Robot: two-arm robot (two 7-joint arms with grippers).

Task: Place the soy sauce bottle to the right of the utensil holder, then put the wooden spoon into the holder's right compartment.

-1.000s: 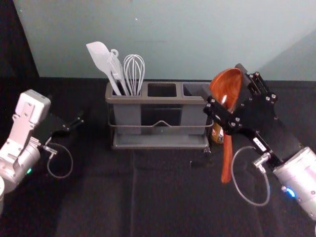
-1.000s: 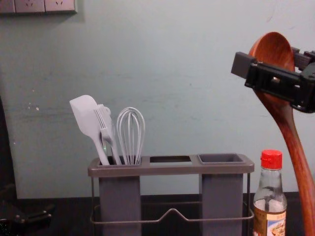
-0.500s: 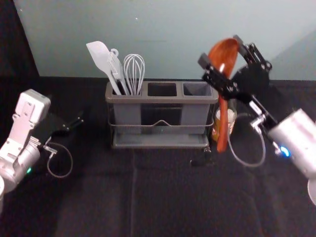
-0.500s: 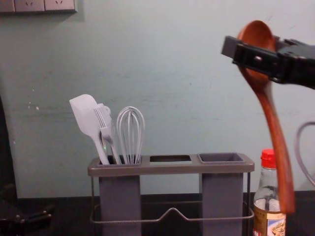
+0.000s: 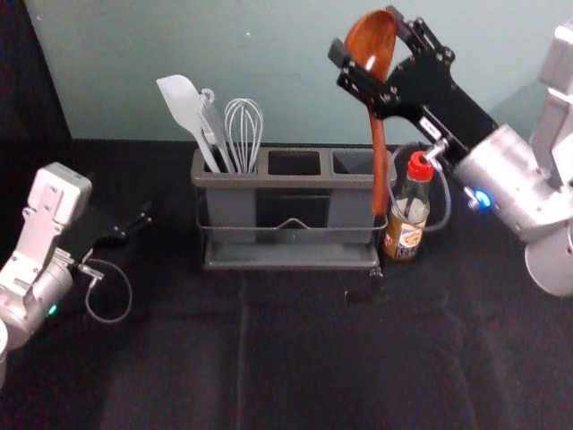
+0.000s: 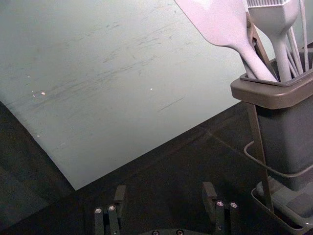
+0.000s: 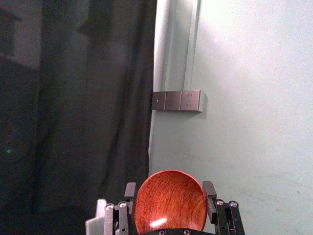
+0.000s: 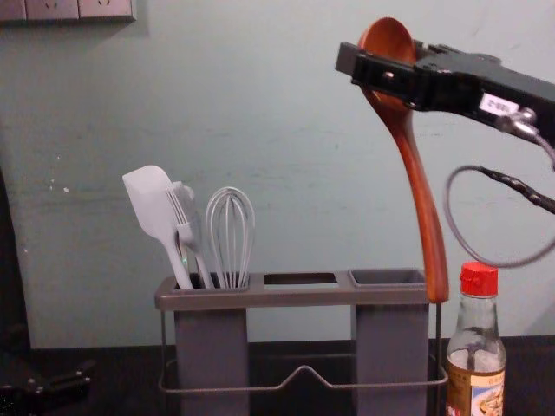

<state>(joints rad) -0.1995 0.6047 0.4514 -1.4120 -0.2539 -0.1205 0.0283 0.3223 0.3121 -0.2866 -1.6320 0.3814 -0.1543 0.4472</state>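
While one wooden spoon (image 8: pixel 421 204) is clamped by its bowl, handle down, in the right gripper (image 5: pixel 365 34), two fingers a bowl's width apart, the left gripper (image 5: pixel 146 215) is parked off left, two fingers spread wide, empty. One utensil holder (image 5: pixel 295 182), three compartments; one spatula (image 8: pixel 149 198), one brush (image 8: pixel 179 208), one whisk (image 8: pixel 230 243) seated in the left. One soy sauce bottle (image 8: pixel 474 325) is placed just right of it.

Red-brown and streaked with darker grain, the wooden spoon (image 8: pixel 420 191) stands out against a grey-green wall (image 8: pixel 286 104); a grey utensil holder (image 8: pixel 299 300), a white spatula (image 8: pixel 153 204) at left and a red-capped soy sauce bottle (image 8: pixel 473 336) at right complete the palette.
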